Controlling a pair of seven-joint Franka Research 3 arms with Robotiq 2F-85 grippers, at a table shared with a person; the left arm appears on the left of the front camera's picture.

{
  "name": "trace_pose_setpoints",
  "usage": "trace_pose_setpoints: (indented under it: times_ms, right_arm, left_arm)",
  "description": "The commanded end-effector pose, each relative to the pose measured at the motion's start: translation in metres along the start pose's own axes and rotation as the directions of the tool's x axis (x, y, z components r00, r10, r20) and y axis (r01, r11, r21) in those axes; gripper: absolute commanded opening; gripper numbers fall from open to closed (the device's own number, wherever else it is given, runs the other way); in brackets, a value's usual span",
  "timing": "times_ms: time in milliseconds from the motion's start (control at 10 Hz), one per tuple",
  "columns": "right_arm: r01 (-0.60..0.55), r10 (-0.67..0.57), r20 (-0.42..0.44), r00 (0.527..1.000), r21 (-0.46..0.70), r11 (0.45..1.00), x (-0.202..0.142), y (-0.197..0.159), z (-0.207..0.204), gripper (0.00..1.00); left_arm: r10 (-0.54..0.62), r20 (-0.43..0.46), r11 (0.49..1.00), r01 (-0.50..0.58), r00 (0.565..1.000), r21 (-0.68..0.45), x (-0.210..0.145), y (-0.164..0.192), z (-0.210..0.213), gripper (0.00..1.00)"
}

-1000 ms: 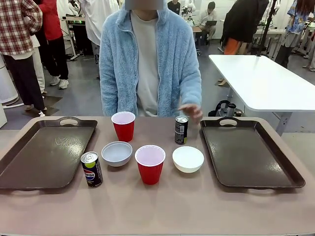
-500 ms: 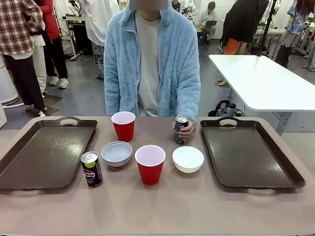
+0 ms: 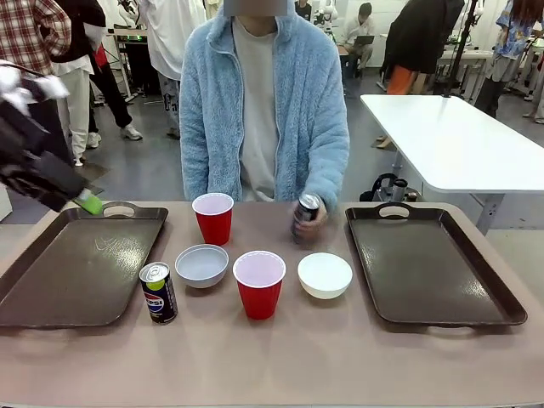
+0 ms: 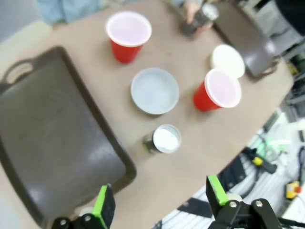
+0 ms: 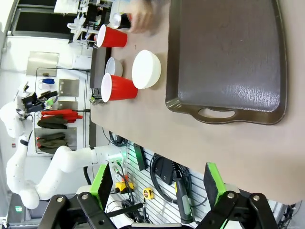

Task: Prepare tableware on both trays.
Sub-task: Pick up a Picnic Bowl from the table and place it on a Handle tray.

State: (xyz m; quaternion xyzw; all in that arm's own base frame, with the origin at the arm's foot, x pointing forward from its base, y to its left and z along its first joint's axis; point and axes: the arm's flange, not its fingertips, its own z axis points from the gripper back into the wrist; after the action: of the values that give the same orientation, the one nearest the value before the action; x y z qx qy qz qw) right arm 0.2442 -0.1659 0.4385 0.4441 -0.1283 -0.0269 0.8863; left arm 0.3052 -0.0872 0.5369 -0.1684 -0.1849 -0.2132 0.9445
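Front view | left pincer (image 3: 86, 201) entered, wide | right pincer (image 5: 158, 179) wide | hand (image 3: 314, 224) tilts dark can (image 3: 306, 206)

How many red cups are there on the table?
2. The far red cup stands behind the grey bowl. The near red cup stands between that bowl and the white bowl. None seems hidden.

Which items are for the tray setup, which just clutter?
Job: two dark brown plastic trays, two red plastic cups, greyish round bowl, white round bowl, black Pepsi can, dark slim can in person's hand.
Lying about: white rectangular table beyond.
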Motion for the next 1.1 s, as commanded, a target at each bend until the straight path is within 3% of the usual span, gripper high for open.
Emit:
trace_pose_setpoints:
  times_ms: [0,200,400,800,1000]
  right_arm:
    - [0.012,-0.012,0.01,1.0,0.027,1.0,0.003,0.001,0.0,1.0]
    - [0.012,-0.012,0.01,1.0,0.027,1.0,0.003,0.001,0.0,1.0]
    - [0.012,-0.012,0.01,1.0,0.027,1.0,0.003,0.001,0.0,1.0]
    - [0.012,-0.012,0.01,1.0,0.027,1.0,0.003,0.001,0.0,1.0]
    - [0.012,-0.012,0.01,1.0,0.027,1.0,0.003,0.001,0.0,1.0]
  left_arm:
    - [0.046,-0.144,0.991,-0.027,0.989,0.127,0.033,-0.009,-0.032,1.0]
    - [0.081,-0.173,0.971,-0.038,0.982,0.236,0.068,-0.021,-0.069,1.0]
    - [0.116,-0.162,0.963,-0.071,0.98,0.26,0.091,-0.025,-0.089,1.0]
    - [0.085,-0.17,0.969,-0.041,0.982,0.246,0.073,-0.021,-0.088,1.0]
    - [0.124,-0.189,0.975,-0.083,0.974,0.208,0.092,-0.015,-0.113,1.0]
